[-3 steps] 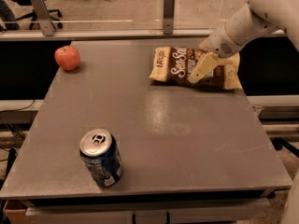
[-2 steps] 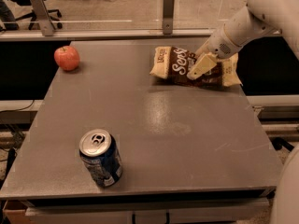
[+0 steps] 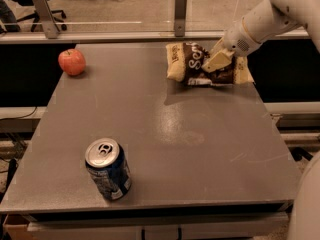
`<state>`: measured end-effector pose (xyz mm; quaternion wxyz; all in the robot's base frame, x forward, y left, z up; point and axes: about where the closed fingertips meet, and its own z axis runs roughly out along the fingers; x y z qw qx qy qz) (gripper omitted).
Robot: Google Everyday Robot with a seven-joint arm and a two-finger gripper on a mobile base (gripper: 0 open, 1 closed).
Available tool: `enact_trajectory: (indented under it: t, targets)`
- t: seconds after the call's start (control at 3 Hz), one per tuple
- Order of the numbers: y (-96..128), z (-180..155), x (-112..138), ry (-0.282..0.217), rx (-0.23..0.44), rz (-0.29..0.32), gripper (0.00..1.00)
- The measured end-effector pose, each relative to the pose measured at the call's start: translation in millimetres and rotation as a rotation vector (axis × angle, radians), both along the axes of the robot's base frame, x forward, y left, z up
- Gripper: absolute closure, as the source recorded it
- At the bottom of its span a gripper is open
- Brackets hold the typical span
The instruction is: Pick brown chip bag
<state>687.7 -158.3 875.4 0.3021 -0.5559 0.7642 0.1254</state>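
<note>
The brown chip bag, dark brown with pale yellow ends and white script lettering, is at the far right of the grey table. It rests on the tabletop, with its shadow on the surface. My gripper comes in from the upper right on the white arm and is shut on the bag's middle. The gripper hides the right part of the lettering.
A red apple sits at the far left of the table. A blue soda can stands upright near the front left. A glass-and-rail barrier runs behind the table's far edge. Office chairs stand beyond it.
My gripper has closed further on the bag, and the arm has moved only slightly. The apple and the can have not moved.
</note>
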Motion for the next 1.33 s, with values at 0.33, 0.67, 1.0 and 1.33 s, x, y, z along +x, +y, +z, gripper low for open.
enact_trajectory:
  t: [0.33, 0.67, 1.0, 1.33]
  targets:
    - [8.1, 37.3, -9.7, -0.056, 0.085, 0.047, 1.0]
    - [20.9, 81.6, -24.2, -0.123, 0.203, 0.104, 1.0]
    - [28.6, 123.6, -39.1, -0.193, 0.303, 0.141, 1.0]
    - [31.3, 125.7, -40.5, -0.193, 0.316, 0.146, 1.0]
